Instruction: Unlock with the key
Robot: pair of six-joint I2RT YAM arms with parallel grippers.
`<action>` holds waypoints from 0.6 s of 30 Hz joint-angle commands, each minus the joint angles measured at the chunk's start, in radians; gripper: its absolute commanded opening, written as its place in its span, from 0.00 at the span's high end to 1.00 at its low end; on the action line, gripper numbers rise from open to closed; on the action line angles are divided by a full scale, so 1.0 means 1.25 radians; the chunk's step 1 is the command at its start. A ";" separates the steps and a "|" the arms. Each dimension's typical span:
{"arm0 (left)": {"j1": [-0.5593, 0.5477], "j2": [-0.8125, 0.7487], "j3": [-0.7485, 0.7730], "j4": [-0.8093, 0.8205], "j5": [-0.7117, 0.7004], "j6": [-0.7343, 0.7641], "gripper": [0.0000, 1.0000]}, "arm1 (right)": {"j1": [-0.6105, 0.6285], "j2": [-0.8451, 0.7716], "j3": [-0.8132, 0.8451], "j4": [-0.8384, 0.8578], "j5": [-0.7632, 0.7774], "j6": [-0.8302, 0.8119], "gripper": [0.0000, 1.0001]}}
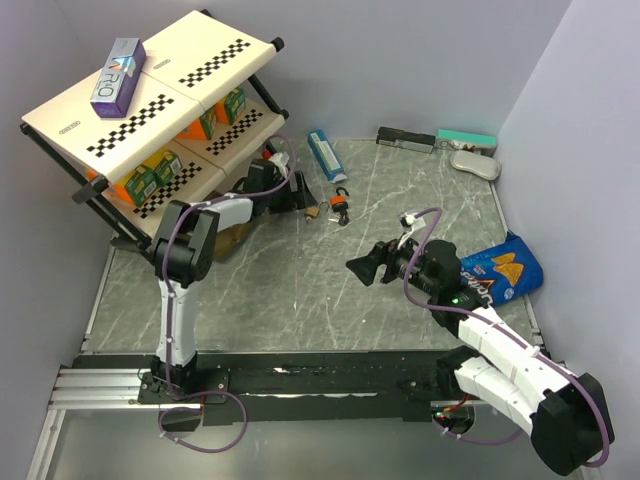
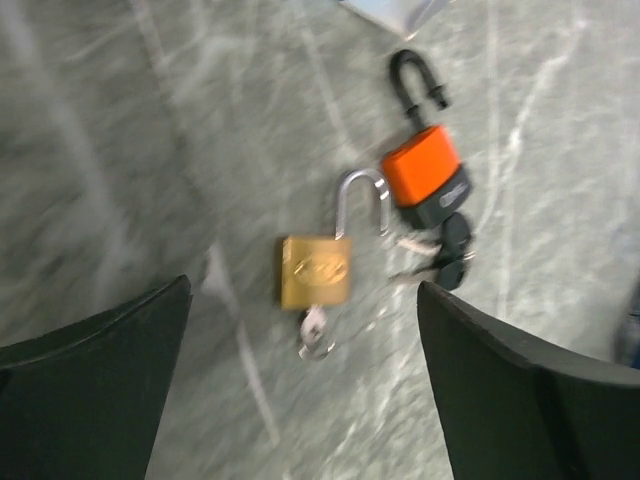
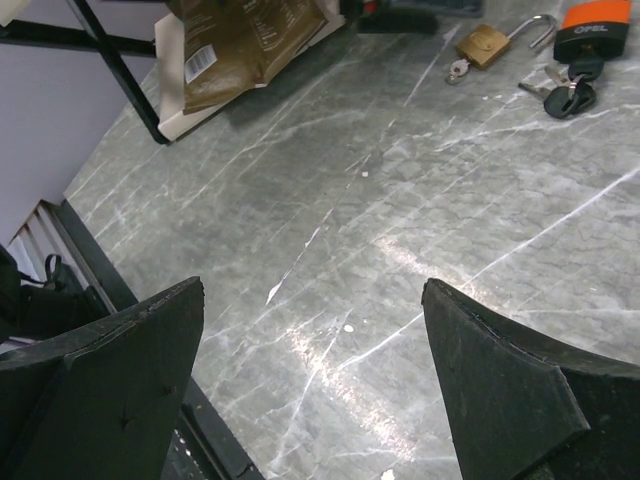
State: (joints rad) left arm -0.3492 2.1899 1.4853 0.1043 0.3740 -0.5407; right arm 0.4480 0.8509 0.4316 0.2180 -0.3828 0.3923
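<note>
The key (image 2: 452, 256), a small dark cluster with black heads and thin blades, lies on the table against the base of an orange-bodied padlock (image 2: 424, 176) whose black shackle stands open. To their left lies a small brass padlock (image 2: 315, 270), shackle swung open, with a silver key (image 2: 315, 336) at its bottom. My left gripper (image 2: 305, 288) hovers open just over the brass padlock, touching nothing. From above, the left gripper (image 1: 300, 198) sits beside both padlocks (image 1: 342, 205). My right gripper (image 1: 362, 267) is open mid-table; the key (image 3: 570, 95) lies far ahead of it.
A tilted shelf rack (image 1: 150, 100) with juice cartons stands at the back left, a brown pouch (image 3: 250, 40) under it. A blue box (image 1: 325, 155) lies behind the padlocks. A blue chip bag (image 1: 505, 270) lies at the right, with small items (image 1: 465, 138) along the back wall.
</note>
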 commanded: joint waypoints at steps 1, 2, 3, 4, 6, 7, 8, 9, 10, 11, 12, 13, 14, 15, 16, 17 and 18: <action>-0.031 -0.117 -0.074 0.038 -0.136 0.082 0.01 | -0.022 -0.005 -0.015 0.024 0.020 0.011 0.05; -0.040 -0.157 -0.087 0.055 -0.148 0.103 0.01 | -0.028 -0.001 -0.018 0.030 0.017 0.016 0.05; -0.047 -0.181 -0.103 0.065 -0.168 0.111 0.01 | -0.040 0.002 -0.020 0.033 0.014 0.027 0.05; -0.062 -0.205 -0.141 0.083 -0.170 0.116 0.00 | -0.047 0.002 -0.020 0.032 0.014 0.033 0.05; -0.069 -0.288 -0.183 0.135 -0.168 0.115 0.01 | -0.058 -0.001 -0.023 0.026 0.015 0.043 0.04; -0.072 -0.316 -0.231 0.153 -0.169 0.111 0.01 | -0.066 -0.004 -0.023 0.021 0.018 0.044 0.04; -0.072 -0.378 -0.254 0.168 -0.170 0.096 0.01 | -0.072 -0.011 -0.021 0.012 0.020 0.046 0.04; -0.072 -0.410 -0.276 0.197 -0.169 0.094 0.01 | -0.076 -0.025 -0.021 -0.005 0.025 0.043 0.04; -0.072 -0.482 -0.331 0.213 -0.174 0.096 0.01 | -0.080 -0.035 -0.019 -0.017 0.036 0.041 0.04; -0.073 -0.522 -0.364 0.240 -0.181 0.085 0.01 | -0.080 -0.045 -0.018 -0.028 0.045 0.037 0.04; -0.073 -0.560 -0.399 0.258 -0.189 0.082 0.01 | -0.081 -0.067 -0.015 -0.041 0.053 0.029 0.04; -0.073 -0.599 -0.457 0.282 -0.211 0.078 0.01 | -0.084 -0.077 -0.008 -0.072 0.072 0.022 0.04; -0.073 -0.672 -0.481 0.285 -0.218 0.074 0.01 | -0.081 -0.099 -0.003 -0.086 0.080 0.016 0.04; -0.073 -0.708 -0.500 0.280 -0.226 0.072 0.01 | -0.082 -0.111 0.001 -0.103 0.089 0.004 0.04; -0.073 -0.743 -0.523 0.247 -0.232 0.072 0.01 | -0.082 -0.123 0.009 -0.131 0.100 -0.003 0.04; -0.073 -0.801 -0.528 0.219 -0.250 0.066 0.01 | -0.082 -0.147 0.012 -0.146 0.116 -0.008 0.04; -0.073 -0.830 -0.528 0.182 -0.257 0.066 0.01 | -0.084 -0.158 0.015 -0.158 0.127 -0.020 0.04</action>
State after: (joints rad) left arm -0.4416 1.2995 0.8677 0.3660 0.1265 -0.4427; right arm 0.3504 0.7223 0.4061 0.1036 -0.3016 0.4145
